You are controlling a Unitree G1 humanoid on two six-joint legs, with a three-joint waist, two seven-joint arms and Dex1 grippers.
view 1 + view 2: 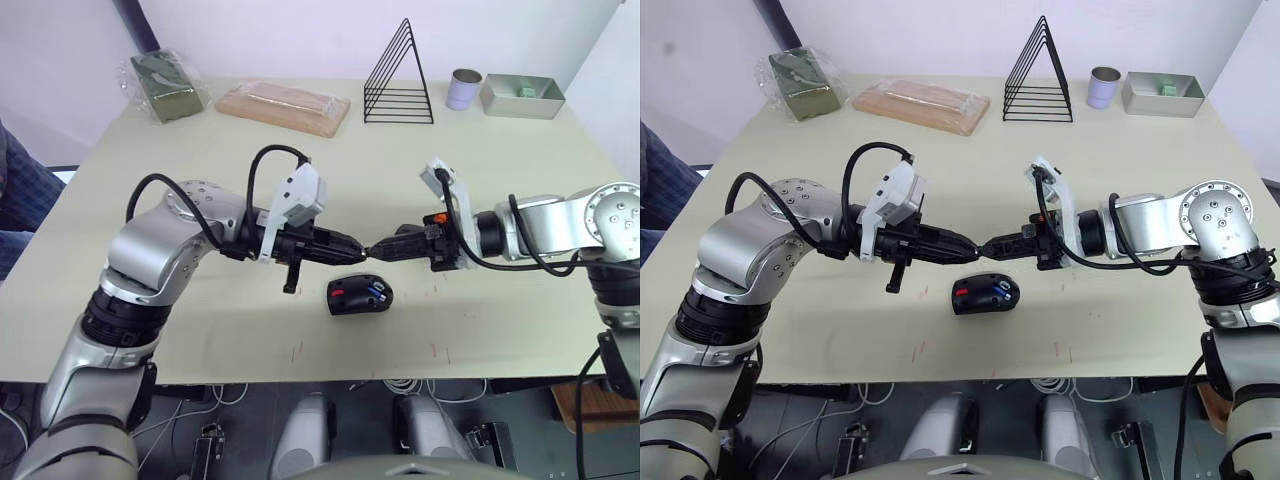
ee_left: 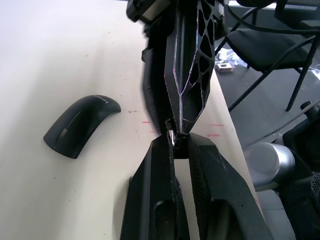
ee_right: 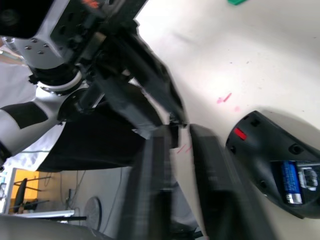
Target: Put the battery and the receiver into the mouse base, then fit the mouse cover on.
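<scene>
The mouse base (image 1: 345, 300), black with a red patch, lies on the table just below where my two grippers meet tip to tip. The blue battery (image 1: 377, 291) sits in its compartment. My left gripper is shut on the receiver (image 2: 171, 136), a tiny nub with a silvery end that sticks out toward my right gripper. The right gripper's fingers (image 2: 160, 165) stand a little apart around the nub. The mouse cover (image 2: 82, 125), a plain black shell, lies on the table beside my left gripper. In the eye views my right arm hides it.
Along the far edge stand a green packet (image 1: 168, 85), a wooden block (image 1: 283, 107), a black wire rack (image 1: 400, 85), a can (image 1: 463, 88) and a grey tray (image 1: 522, 97). A person's sleeve (image 1: 15, 200) shows at the left edge. The table's front edge is close below the mouse base.
</scene>
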